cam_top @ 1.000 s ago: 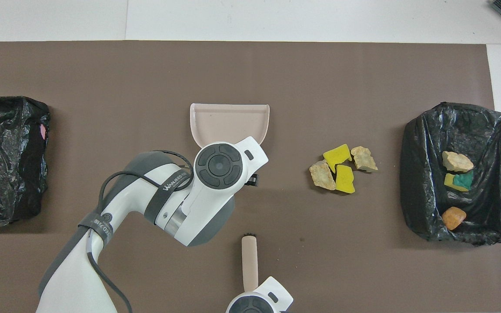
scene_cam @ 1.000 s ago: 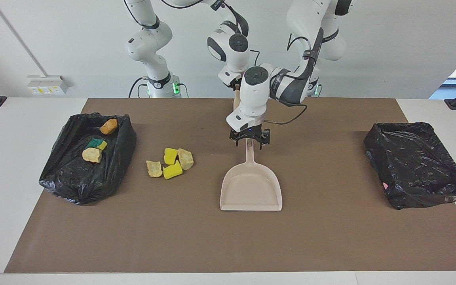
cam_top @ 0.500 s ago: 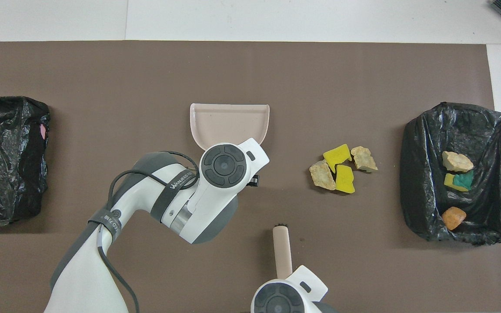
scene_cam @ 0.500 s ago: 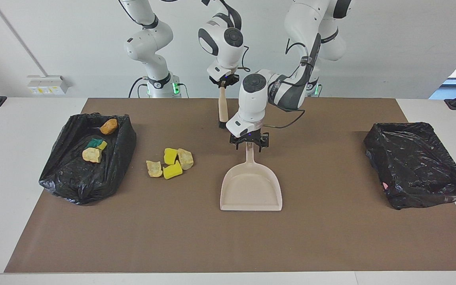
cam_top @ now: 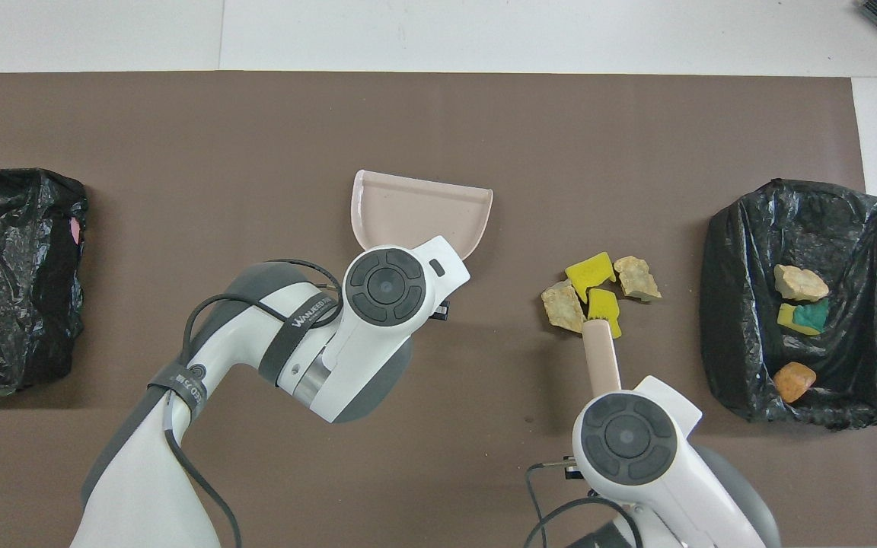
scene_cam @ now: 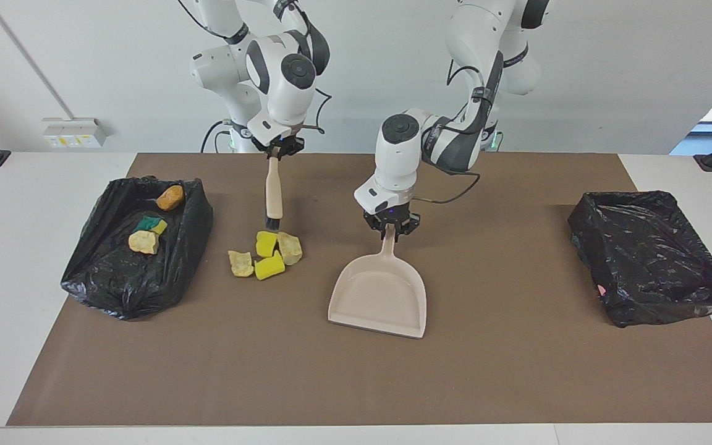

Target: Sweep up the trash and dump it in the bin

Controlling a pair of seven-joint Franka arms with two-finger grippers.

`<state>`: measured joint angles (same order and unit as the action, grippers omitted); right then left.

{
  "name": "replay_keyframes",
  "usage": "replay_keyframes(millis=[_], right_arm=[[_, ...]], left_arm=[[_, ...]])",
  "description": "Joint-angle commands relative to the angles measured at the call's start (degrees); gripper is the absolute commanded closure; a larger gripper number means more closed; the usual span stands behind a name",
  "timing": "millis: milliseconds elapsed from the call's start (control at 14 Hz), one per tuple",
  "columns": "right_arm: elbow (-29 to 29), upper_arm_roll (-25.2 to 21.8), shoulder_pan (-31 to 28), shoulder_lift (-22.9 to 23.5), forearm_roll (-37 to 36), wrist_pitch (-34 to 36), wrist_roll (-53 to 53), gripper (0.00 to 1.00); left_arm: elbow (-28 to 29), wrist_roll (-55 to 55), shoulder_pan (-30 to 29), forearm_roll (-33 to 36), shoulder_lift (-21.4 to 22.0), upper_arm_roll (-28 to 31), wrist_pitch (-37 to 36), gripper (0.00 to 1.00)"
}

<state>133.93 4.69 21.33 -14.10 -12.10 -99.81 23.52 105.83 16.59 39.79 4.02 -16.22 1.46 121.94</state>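
White wall backdrop, white table (scene_cam: 34,185) with a brown mat (scene_cam: 356,383) over most of it. Nearest the robots: the right gripper (scene_cam: 277,148) has swung over from mid-table to the trash side within the last second, fingers closed on the brush (scene_cam: 274,194), which hangs upright with its bristles just above the loose pile. The left gripper (scene_cam: 390,227), open a second ago, has now clamped on the dustpan (scene_cam: 377,296) handle; the pan has turned a little, its mouth now angled slightly toward the right arm's end, and it looks tipped or just lifting, hard to say. Farther out: the trash (scene_cam: 265,253), four loose scraps (two yellow sponge bits, two tan lumps) in a tight cluster on the mat, between the pan and the bin (scene_cam: 136,247) at the right arm's end. Three more scraps already sit in that bin: an orange-brown lump, a tan lump, a yellow-green sponge. A second bin (scene_cam: 649,256) at the left arm's end seems to hold no scraps. Meaning: both tools are now in hand, so the pickup phase reads as done and sweeping can start. Pan is still well apart from the pile, so it likely needs to slide closer before the brush pushes anything in.
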Motion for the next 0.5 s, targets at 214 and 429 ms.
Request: replay_keyframes(millis=[214, 429], right_arm=[[-11.0, 0.8, -10.5, 14.1, -11.5, -4.4, -14.2, 1.0], [-10.4, 0.8, -11.5, 16.0, -11.4, -5.6, -14.2, 1.0]], left_arm=[[1.0, -27.3, -0.9, 5.6, 4.4, 0.3, -9.3, 0.98], [1.0, -42.9, -3.0, 6.0, 4.2, 0.3, -9.0, 1.0]])
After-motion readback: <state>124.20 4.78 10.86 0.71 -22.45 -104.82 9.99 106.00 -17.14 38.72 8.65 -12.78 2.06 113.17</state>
